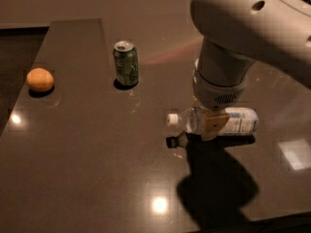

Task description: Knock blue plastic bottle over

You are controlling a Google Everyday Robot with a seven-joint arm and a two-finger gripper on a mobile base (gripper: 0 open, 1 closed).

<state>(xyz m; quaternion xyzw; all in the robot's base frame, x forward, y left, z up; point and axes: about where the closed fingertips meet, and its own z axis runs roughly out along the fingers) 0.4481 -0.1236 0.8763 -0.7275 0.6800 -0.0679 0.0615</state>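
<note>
The blue plastic bottle [233, 121] lies on its side on the dark table [97, 169], its white cap [172, 120] pointing left. It is clear with a pale label. My gripper [213, 126] hangs from the big white arm [243, 28] right over the bottle's middle; a tan finger [214, 124] shows in front of the bottle. The wrist hides the rest of the gripper and part of the bottle.
A green soda can [126, 63] stands upright at the back centre. An orange fruit [40, 79] sits near the table's left edge. The table's left edge drops off to a dark floor [14, 57]. The arm's shadow falls on the table front right.
</note>
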